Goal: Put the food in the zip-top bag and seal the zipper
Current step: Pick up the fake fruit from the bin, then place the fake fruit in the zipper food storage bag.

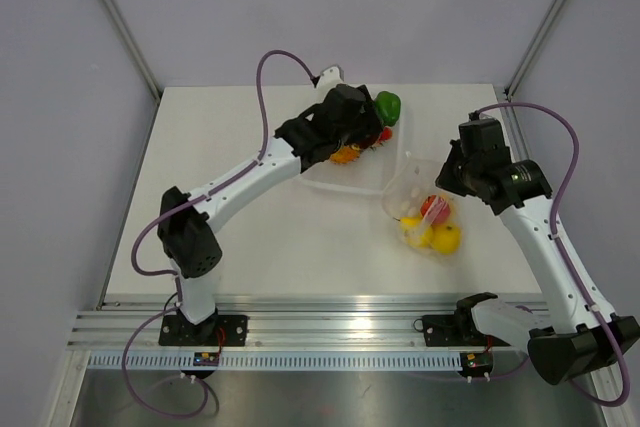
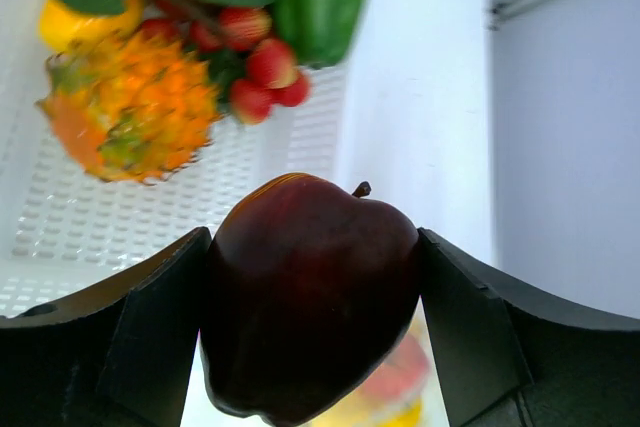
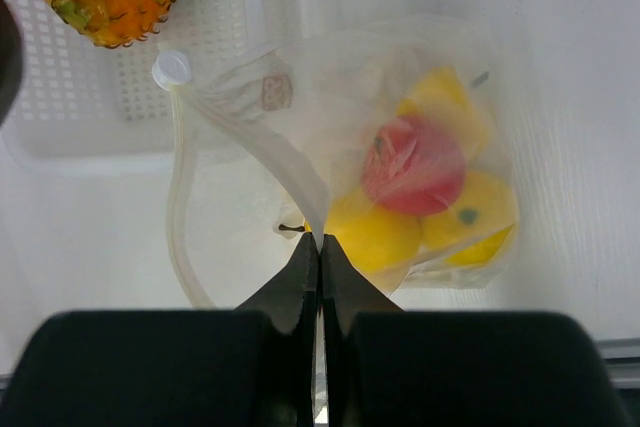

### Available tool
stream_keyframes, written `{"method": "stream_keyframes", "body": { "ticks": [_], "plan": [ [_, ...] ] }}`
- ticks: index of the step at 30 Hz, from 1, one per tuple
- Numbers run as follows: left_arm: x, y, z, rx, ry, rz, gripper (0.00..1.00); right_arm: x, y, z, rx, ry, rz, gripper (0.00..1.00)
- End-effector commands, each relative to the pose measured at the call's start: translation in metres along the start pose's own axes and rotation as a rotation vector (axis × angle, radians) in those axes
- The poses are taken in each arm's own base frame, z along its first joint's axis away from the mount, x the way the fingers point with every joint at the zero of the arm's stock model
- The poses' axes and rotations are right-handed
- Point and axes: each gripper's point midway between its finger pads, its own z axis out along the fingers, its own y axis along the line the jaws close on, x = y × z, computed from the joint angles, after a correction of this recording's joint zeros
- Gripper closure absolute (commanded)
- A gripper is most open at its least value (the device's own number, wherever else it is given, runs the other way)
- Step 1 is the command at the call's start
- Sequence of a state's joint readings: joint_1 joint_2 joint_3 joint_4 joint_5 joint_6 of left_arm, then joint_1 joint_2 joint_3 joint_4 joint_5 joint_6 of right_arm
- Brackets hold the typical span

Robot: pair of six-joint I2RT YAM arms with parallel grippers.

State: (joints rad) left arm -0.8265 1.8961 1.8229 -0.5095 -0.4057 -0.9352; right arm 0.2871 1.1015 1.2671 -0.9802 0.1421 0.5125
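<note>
My left gripper [image 2: 312, 319]: clamped on a dark red apple [image 2: 310, 287], above the tray [image 2: 60, 237].
My right gripper [image 3: 320, 252]: fingers pressed together on the zip-top bag [image 3: 330, 87] edge.
Its zipper [image 3: 176, 197]: unsealed, looping left of my fingers.
Inside bag: yellow fruits [image 3: 375, 237], red one [image 3: 412, 164].
Left wrist alone: shows the apple.
Writing: small bag mark, unreadable.

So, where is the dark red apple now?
In the left wrist view, the dark red apple is clamped in the left gripper, above the white tray, near the spiky orange fruit.
</note>
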Motion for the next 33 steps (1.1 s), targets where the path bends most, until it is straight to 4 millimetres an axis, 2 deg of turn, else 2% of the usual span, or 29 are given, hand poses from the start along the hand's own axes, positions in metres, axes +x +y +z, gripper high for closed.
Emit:
{"method": "stream_keyframes", "body": {
  "ticks": [1,2,7,10,12,15,21,23,26,28,29,30,33],
  "plan": [
    [-0.006,-0.031,-0.04,0.195,0.054,0.112,0.65,-0.013,0.01,0.002,-0.029,-0.032,0.012,0.96],
    [-0.01,-0.037,-0.054,0.239,0.065,0.114,0.66,-0.015,0.011,0.001,-0.031,-0.036,0.013,0.96],
    [0.031,-0.057,-0.094,0.402,0.212,0.176,0.68,-0.017,0.012,0.001,-0.034,-0.043,0.024,0.96],
    [0.056,-0.07,-0.112,0.47,0.283,0.191,0.68,-0.017,0.013,0.0,-0.037,-0.042,0.031,0.96],
    [0.065,-0.074,-0.118,0.491,0.298,0.203,0.69,-0.016,0.013,0.0,-0.039,-0.041,0.037,0.96],
    [0.079,-0.072,-0.116,0.498,0.324,0.197,0.69,-0.016,0.013,-0.006,-0.05,-0.047,0.046,0.96],
    [0.109,-0.088,-0.113,0.564,0.438,0.158,0.69,-0.016,0.013,-0.015,-0.063,-0.062,0.057,0.96],
    [0.12,-0.088,-0.104,0.548,0.46,0.158,0.69,-0.017,0.014,-0.017,-0.07,-0.065,0.059,0.96],
    [0.127,-0.091,-0.096,0.541,0.473,0.152,0.69,-0.018,0.015,-0.02,-0.081,-0.07,0.064,0.96],
    [0.131,-0.091,-0.091,0.527,0.48,0.154,0.64,-0.017,0.015,-0.022,-0.083,-0.07,0.064,0.96],
    [0.134,-0.09,-0.086,0.518,0.487,0.159,0.56,-0.017,0.015,-0.022,-0.085,-0.071,0.065,0.96],
    [0.137,-0.088,-0.085,0.51,0.498,0.167,0.35,-0.017,0.014,-0.023,-0.085,-0.072,0.066,0.96],
    [0.138,-0.093,-0.088,0.53,0.515,0.177,0.09,-0.016,0.013,-0.023,-0.081,-0.073,0.062,0.96]
  ]
}}
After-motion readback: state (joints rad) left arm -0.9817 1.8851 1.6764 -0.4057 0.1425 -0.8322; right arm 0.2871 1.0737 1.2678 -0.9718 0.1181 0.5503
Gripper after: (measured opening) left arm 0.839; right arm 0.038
